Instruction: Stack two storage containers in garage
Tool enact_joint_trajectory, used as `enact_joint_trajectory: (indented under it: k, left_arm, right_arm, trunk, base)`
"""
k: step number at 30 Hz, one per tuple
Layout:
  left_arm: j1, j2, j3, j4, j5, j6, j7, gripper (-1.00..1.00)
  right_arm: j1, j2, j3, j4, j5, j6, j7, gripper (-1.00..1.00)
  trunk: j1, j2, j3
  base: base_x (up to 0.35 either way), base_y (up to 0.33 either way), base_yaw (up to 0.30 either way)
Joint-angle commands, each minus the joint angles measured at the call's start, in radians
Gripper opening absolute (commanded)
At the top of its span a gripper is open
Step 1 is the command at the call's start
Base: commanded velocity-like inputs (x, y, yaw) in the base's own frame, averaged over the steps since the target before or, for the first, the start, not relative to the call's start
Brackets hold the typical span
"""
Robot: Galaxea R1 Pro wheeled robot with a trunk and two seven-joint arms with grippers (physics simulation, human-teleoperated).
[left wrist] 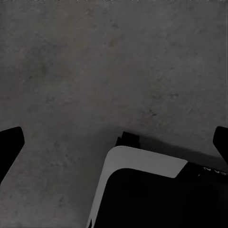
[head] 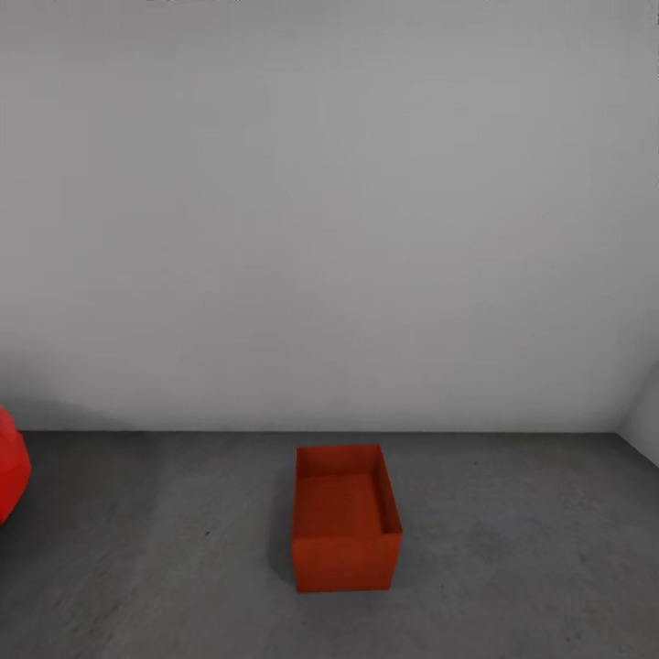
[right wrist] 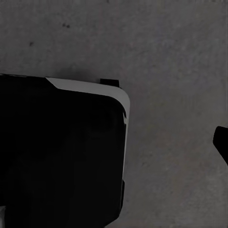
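One orange-red storage container [head: 346, 517] stands upright and open-topped on the dark grey floor [head: 522, 558] of the garage, a short way ahead and close to the plain white-grey wall [head: 329, 229]. Nothing shows inside it. In the left wrist view my left gripper [left wrist: 114, 145] hangs over bare floor [left wrist: 95, 71], its dark fingertips [left wrist: 10, 145] wide apart and empty. In the right wrist view my right gripper [right wrist: 114, 142] also faces the floor [right wrist: 166, 57]; one fingertip [right wrist: 222, 141] shows at the frame edge, set wide, holding nothing.
A rounded bright-red object [head: 11, 478] sits at the left edge by the wall. A wall corner [head: 641, 412] closes the right side. My own black-and-white base [left wrist: 142, 180] [right wrist: 61, 152] lies below both grippers. Open floor surrounds the container.
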Motion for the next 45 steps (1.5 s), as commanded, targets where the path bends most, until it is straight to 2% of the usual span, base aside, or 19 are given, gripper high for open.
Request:
enact_joint_trajectory:
  k: [1,45]
  left_arm:
    - [-0.001,0.000,-0.008,0.000,0.008,-0.002,0.002,1.00]
    - [0.000,0.000,-0.008,0.000,0.008,-0.002,0.002,1.00]
  right_arm:
    - [-0.001,0.001,0.008,0.003,-0.007,-0.005,-0.001,1.00]
    - [-0.001,-0.001,0.009,0.003,-0.006,-0.004,0.000,1.00]
  trunk:
    - [0.000,-0.001,0.000]
    - [0.000,-0.001,0.072]
  base:
    - [0.000,0.000,0.000]
    - [0.000,0.000,0.000]
